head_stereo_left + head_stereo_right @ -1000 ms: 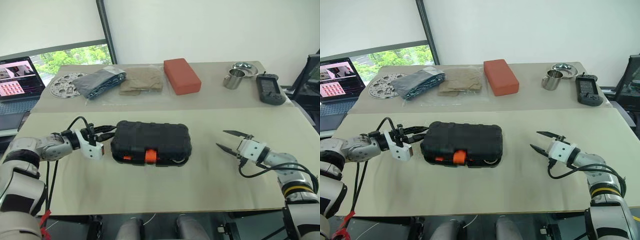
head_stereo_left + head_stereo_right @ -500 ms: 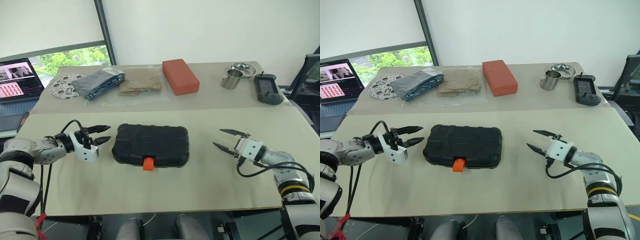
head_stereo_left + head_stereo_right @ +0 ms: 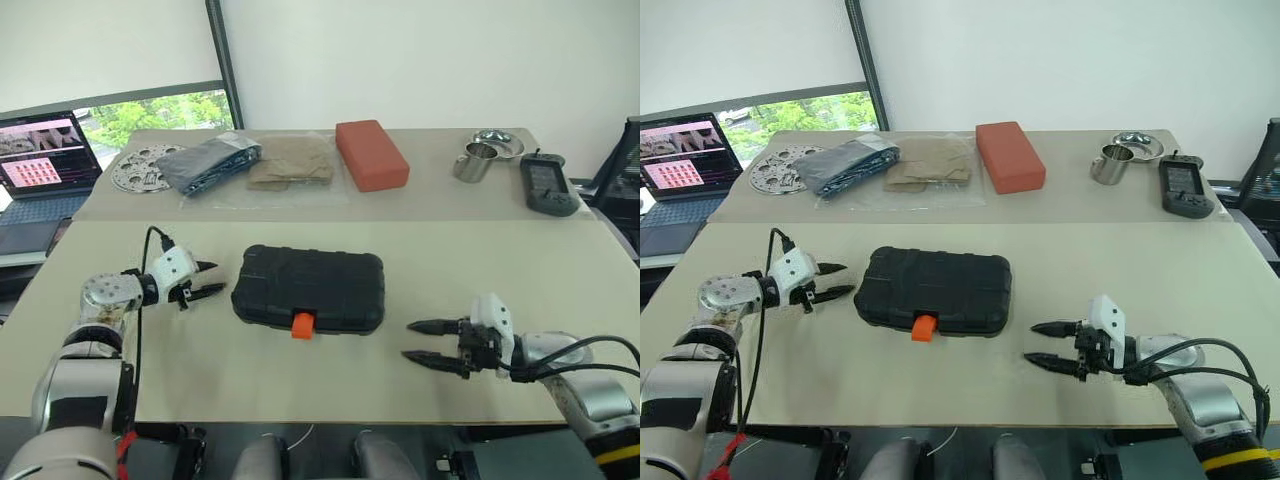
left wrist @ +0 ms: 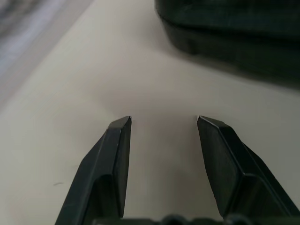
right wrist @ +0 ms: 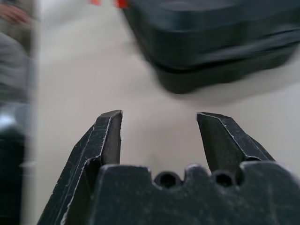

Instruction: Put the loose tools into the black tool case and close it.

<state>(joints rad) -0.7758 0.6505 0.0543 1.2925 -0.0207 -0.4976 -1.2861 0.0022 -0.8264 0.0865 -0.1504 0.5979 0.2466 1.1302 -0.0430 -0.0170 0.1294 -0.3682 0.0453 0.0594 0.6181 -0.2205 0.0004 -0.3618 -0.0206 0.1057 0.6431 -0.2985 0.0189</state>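
The black tool case [image 3: 309, 291] lies shut in the middle of the table [image 3: 300, 370], orange latch [image 3: 303, 325] toward the robot, and the left pincer [image 3: 207, 279] and right pincer [image 3: 418, 341] flank it, apart and empty, not yet finished.

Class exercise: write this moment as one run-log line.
black tool case: closed on table | left gripper: open, empty, beside case | right gripper: open, empty, apart from case

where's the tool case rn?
Head views: black tool case lies closed mid-table on the near table, between the left gripper and right gripper, touching neither.
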